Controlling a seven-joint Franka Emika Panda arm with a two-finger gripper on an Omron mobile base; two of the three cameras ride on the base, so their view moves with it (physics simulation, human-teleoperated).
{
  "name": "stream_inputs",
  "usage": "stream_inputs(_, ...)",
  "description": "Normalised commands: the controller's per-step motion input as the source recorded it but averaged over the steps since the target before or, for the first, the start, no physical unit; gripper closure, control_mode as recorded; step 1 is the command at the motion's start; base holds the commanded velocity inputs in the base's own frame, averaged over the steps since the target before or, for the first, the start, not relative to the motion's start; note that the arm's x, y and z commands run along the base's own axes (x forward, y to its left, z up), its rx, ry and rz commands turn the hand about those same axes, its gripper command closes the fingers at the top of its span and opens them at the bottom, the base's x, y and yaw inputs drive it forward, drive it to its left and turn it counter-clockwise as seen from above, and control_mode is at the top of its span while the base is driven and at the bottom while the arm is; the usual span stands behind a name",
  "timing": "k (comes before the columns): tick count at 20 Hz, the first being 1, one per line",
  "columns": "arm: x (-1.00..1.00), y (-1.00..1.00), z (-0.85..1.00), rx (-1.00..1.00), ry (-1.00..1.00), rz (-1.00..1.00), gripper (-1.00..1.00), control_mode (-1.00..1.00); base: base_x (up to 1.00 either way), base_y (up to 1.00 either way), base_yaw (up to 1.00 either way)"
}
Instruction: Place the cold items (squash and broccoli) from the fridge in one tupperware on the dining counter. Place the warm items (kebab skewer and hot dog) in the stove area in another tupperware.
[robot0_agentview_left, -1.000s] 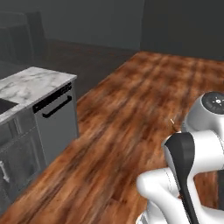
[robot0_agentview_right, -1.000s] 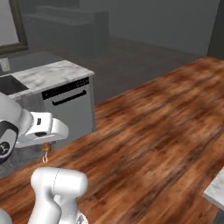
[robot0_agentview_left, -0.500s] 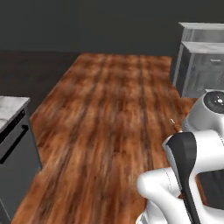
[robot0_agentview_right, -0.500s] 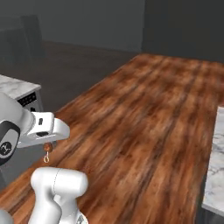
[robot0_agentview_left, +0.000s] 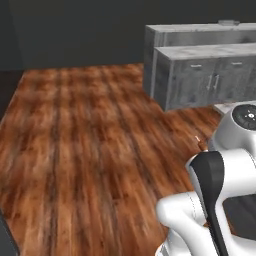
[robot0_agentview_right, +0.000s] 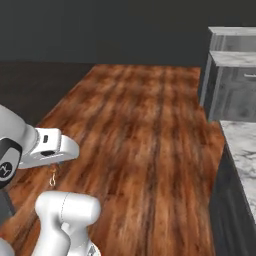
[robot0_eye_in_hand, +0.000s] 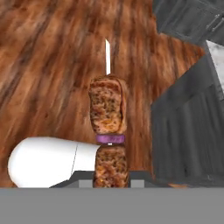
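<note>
Now the base is swinging round, grey cabinets (robot0_agentview_left: 200, 75) sliding in at two o'clock; end effector (robot0_eye_in_hand: 111, 175) clamping the kebab skewer (robot0_eye_in_hand: 108, 127), tupperware next.

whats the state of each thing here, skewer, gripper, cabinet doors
kebab skewer: held in the gripper, carried above the wood floor, bare tip pointing away from the hand
gripper: shut on the kebab skewer
grey cabinets: doors and drawers shut
wood floor: bare where it shows
</note>
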Motion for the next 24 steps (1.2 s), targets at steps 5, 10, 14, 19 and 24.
stream_inputs(5,0.00,0.00,0.00,0.00,0.00,0.00,1.00,1.00,1.00,0.65,-0.48)
stream_inputs(10,0.00,0.00,0.00,0.00,0.00,0.00,1.00,1.00,1.00,0.66,-0.45)
stream_inputs(14,0.00,0.00,0.00,0.00,0.00,0.00,1.00,1.00,1.00,0.72,-0.39)
stream_inputs(19,0.00,0.00,0.00,0.00,0.00,0.00,1.00,1.00,1.00,0.90,-0.27)
stream_inputs(24,0.00,0.00,0.00,0.00,0.00,0.00,1.00,1.00,1.00,1.00,-0.23)
